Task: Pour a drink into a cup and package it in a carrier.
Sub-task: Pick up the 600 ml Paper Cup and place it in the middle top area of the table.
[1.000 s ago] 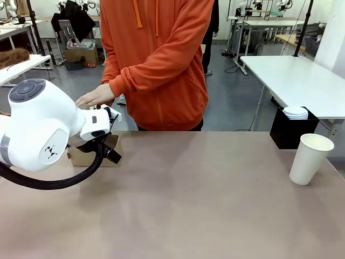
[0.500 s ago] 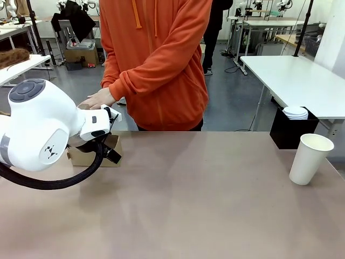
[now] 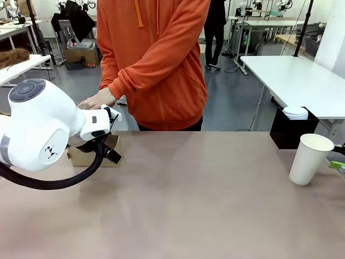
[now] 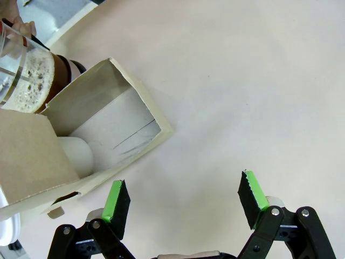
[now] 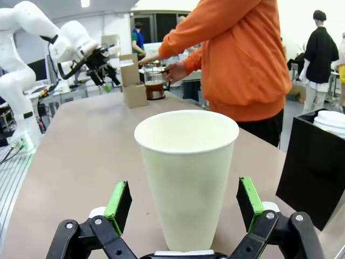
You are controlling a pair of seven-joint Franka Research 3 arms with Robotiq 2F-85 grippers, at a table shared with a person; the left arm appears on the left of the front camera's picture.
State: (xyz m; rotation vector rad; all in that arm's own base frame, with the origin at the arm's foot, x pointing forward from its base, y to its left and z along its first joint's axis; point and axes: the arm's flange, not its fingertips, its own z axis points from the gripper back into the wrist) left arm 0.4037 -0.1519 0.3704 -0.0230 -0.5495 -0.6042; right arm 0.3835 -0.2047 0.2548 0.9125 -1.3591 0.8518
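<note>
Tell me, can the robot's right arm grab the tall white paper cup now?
Not yet. The right gripper is open, its green pads still short of the tall white paper cup, with nothing between them.

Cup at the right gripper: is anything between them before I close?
Nothing visible stands in the way. The cup stands upright on the table straight ahead of the right gripper, in line with its open jaws, with a gap showing on each side.

Lab with white worktables [image 3: 294,81]
</note>
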